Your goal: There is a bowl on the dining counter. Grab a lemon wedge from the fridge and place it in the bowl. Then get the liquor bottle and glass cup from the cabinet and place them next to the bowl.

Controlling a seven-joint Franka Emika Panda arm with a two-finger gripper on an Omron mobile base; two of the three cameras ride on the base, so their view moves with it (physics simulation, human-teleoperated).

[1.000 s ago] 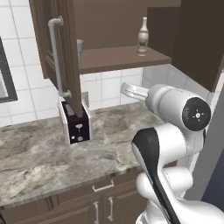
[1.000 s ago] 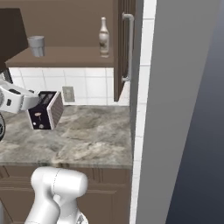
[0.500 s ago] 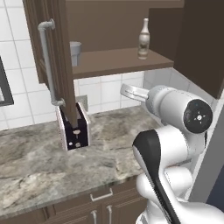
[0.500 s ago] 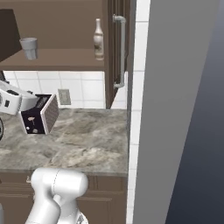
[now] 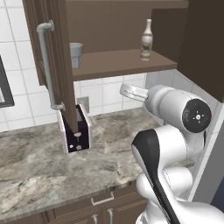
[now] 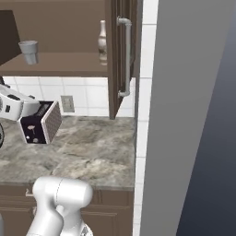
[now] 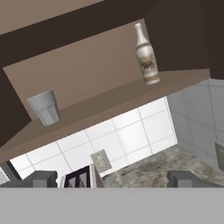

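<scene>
1. The dark brown wooden wall cabinet (image 5: 122, 63) is shown with its doors swung open; on its inner shelf stand a small slim pale liquor bottle with a narrow neck and light label (image 5: 147, 40) and, well apart from it, a small grey translucent glass cup tapering toward its base (image 5: 76, 54).
2. The two-finger gripper (image 7: 113, 178) is seen in the hand view below the shelf, its dark tips spread wide with nothing between them; both shelf items lie above and ahead of it.
3. The open left cabinet door with its grey metal bar handle (image 5: 48, 65) hangs beside the cup; a reach for the cup could be fouled by the door edge or handle if the hand is brought in from that side.
4. A small dark box-shaped appliance with white sides (image 5: 75, 133) stands on the grey-brown veined marble worktop (image 5: 39, 164) under the door; a low swing of the arm could strike it.
5. The bottle is judged tall and narrow-based: a grasp high on the neck, or a nudge from one finger before closure, could tip it on the shelf.
6. The shelf's front edge could be struck if the hand is raised too steeply from below.
</scene>
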